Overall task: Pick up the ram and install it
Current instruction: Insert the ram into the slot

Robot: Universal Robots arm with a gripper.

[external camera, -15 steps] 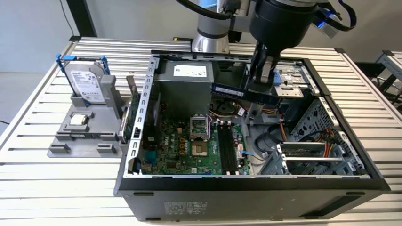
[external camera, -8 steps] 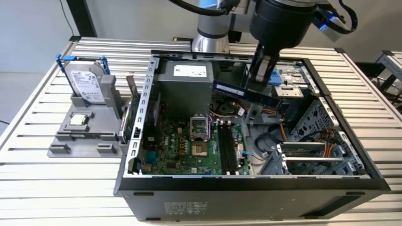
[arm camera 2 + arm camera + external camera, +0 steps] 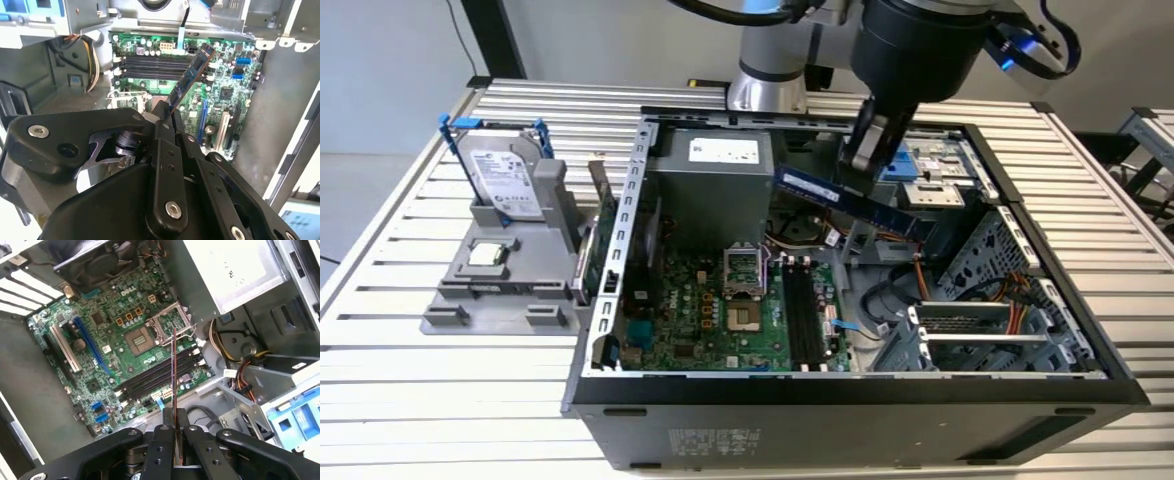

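End effector (image 3: 858,165) clenched on the middle of the ram (image 3: 847,200). Stick is airborne and tilted inside the open computer case (image 3: 624,250), above the motherboard (image 3: 107,347). It's clear of the black memory slots (image 3: 155,377), not seated. Case sits on the slatted table (image 3: 400,330).

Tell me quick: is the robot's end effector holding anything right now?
End effector: shut on the ram, holding it in the air over the open computer case.
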